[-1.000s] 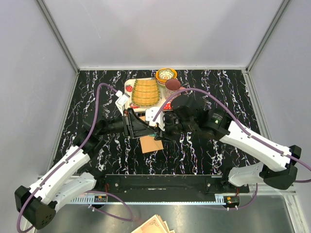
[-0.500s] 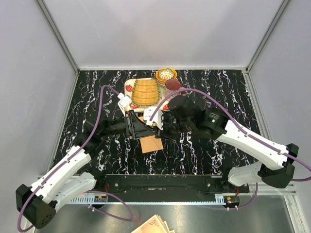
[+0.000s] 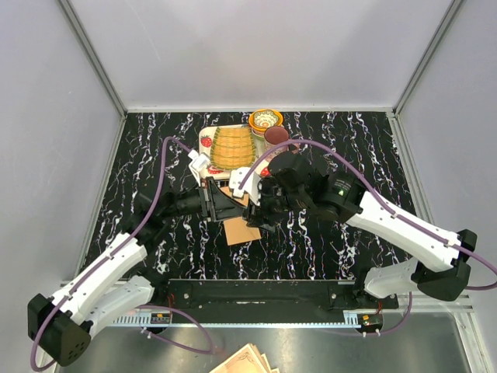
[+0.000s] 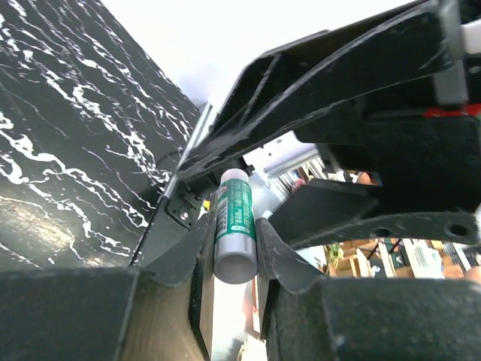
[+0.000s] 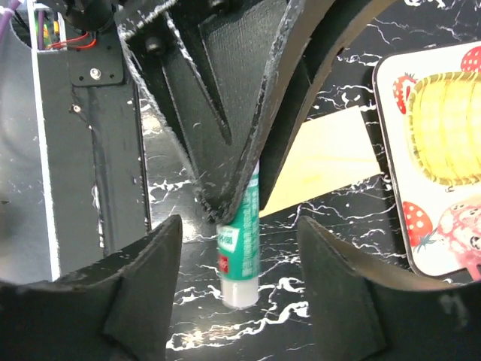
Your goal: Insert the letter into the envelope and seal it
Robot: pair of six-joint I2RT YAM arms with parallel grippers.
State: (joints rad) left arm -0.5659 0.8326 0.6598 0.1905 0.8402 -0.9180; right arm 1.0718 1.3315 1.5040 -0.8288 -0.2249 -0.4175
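Observation:
My left gripper (image 4: 237, 252) is shut on a green-and-white glue stick (image 4: 234, 218), pinched between its two fingers. In the right wrist view the same glue stick (image 5: 242, 248) hangs out of the left fingers above the marble table. My right gripper (image 5: 239, 226) stands open around its lower end, with a gap on each side. Both grippers meet at mid-table, the left gripper (image 3: 231, 203) beside the right gripper (image 3: 260, 208). The tan envelope (image 3: 242, 231) lies flat on the table just below them, and the envelope (image 5: 331, 158) shows again behind the fingers. The letter is not visible as a separate sheet.
A strawberry-print tray (image 3: 203, 140) at the back holds a yellow woven basket (image 3: 231, 148). A patterned bowl (image 3: 265, 120) and a dark red mug (image 3: 276, 134) sit next to it. A stack of ornate-edged paper (image 3: 245, 361) lies in front of the arm bases.
My right gripper has opened wide around the glue stick. The left fingers have closed tighter on it. Both arms shifted only slightly.

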